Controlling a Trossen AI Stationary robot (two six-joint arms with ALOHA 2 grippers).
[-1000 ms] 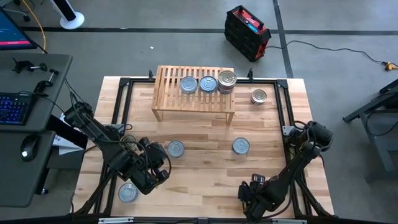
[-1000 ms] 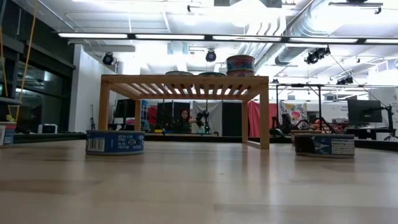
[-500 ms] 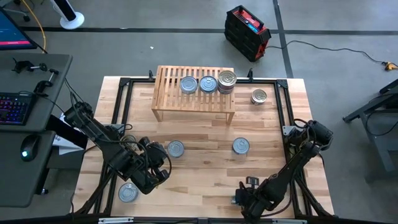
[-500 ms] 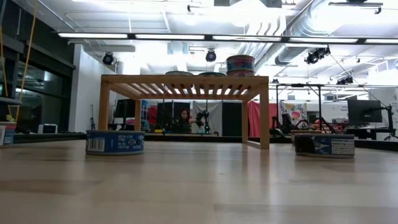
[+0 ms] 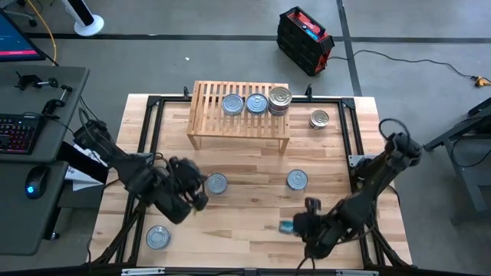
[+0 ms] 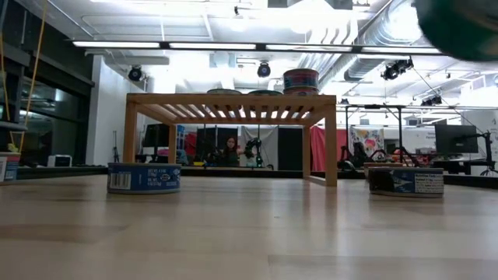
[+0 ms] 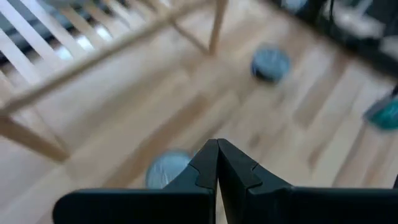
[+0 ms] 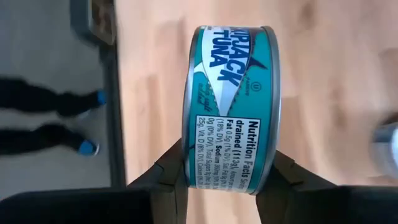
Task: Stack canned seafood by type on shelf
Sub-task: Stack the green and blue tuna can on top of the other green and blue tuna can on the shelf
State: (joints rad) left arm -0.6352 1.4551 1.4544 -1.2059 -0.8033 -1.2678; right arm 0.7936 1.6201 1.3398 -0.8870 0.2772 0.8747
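Observation:
The shelf (image 5: 205, 115) at the far middle carries two single tins (image 5: 232, 104) and a stack of tins (image 5: 280, 100) on its slatted top. Loose tins lie flat on the table at the far right (image 5: 319, 119), in the middle (image 5: 217, 183) (image 5: 297, 179) and at the near left (image 5: 157, 237). My right gripper (image 5: 298, 227) hangs over the near right with a teal tuna tin (image 8: 230, 106) between its fingers. My left gripper (image 7: 217, 163) is shut and holds nothing; it hovers just left of the middle tin (image 7: 165, 169). My right gripper pinches the teal tin across its height, one finger (image 8: 168, 177) on each flat end (image 8: 188, 146), so the printed side wall faces the wrist camera. The fingers slant downward. The tin stands on edge in the hold, lifted clear of the table.
A black metal frame (image 5: 153, 103) runs around the tabletop. Bare planks lie between the shelf's front legs and the middle tins. A desk with a keyboard (image 5: 15, 134) stands off the table's left edge.
My right gripper has risen from the table's near edge and gone toward the far edge and a little left, with the teal tin now lifted clear. My left gripper has gone up and toward the far edge, away from the near-left tin.

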